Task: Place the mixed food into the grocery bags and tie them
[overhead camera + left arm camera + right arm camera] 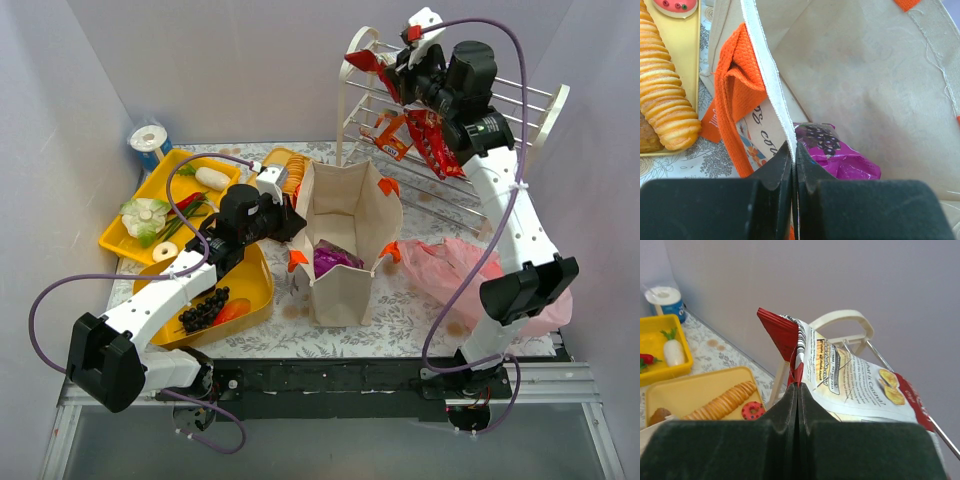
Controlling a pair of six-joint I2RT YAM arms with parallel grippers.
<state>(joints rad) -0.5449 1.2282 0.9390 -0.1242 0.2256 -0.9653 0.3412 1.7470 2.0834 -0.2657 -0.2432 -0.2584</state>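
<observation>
The beige tote (345,215) with orange handles stands open mid-table, a purple snack packet (335,262) inside. My left gripper (296,224) is shut on the tote's left rim; in the left wrist view the gripper (794,149) pinches the white rim edge (765,70), beside the purple packet (840,156). My right gripper (394,64) is raised at the wire rack, shut on a red and white snack packet (366,62); the right wrist view shows the gripper (798,386) pinching the packet's (845,375) red seam. The pink plastic bag (450,265) lies crumpled to the tote's right.
A white wire rack (520,110) at the back right holds red (432,142) and orange (392,136) packets. Yellow trays stand on the left: one with produce (222,160), one with dark grapes (258,292), one with bread (670,390). A blue-white roll (150,140) stands in the far left corner.
</observation>
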